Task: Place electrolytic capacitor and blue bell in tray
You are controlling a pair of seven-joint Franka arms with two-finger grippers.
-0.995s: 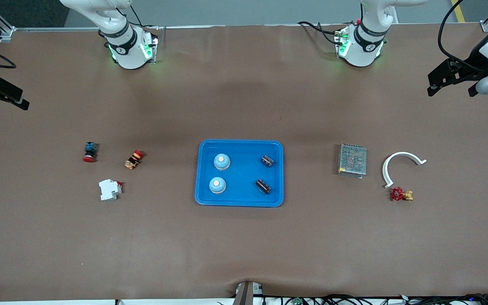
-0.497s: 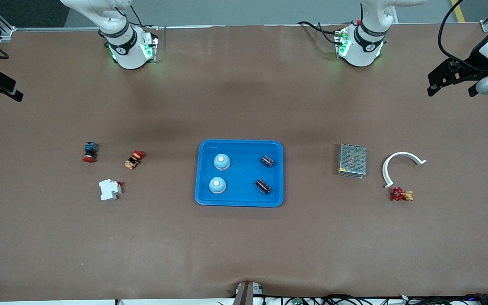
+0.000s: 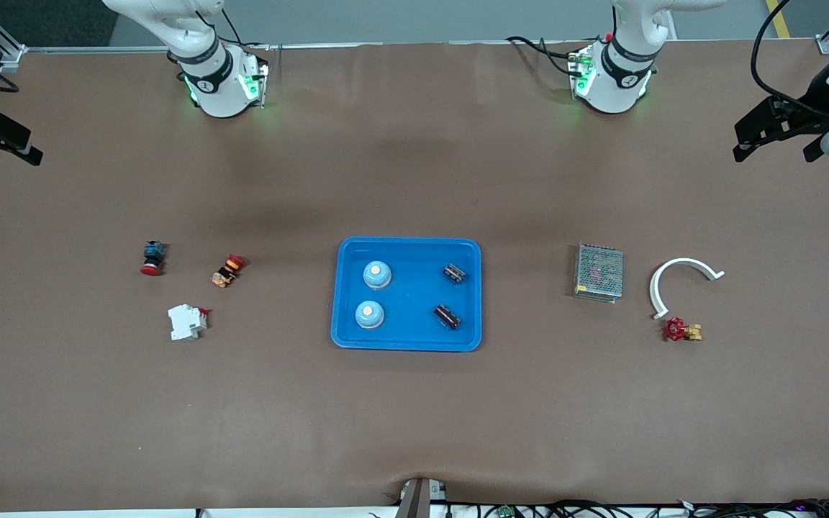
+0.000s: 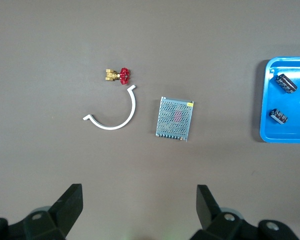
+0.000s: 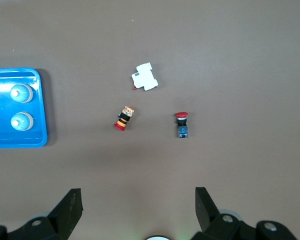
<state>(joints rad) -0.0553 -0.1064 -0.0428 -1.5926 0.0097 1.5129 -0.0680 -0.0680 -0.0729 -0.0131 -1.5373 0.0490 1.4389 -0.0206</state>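
On the worktop point(image 3: 414, 417): tray point(image 3: 406, 342) loaded
Two blue bells point(image 3: 377, 274) and two capacitors point(image 3: 455, 273) inside; left tool point(image 4: 138, 210) and right tool point(image 5: 138, 210) spread, empty

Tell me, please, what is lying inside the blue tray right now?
Inside the tray lie two blue bells and two dark capacitors; nothing covers them.

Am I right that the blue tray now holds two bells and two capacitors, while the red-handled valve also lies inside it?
Not quite. The blue tray does hold two bells and two capacitors, but the red-handled valve lies on the bare table toward the left arm's end, beside the white curved piece, well apart from the tray. The front view shows this.
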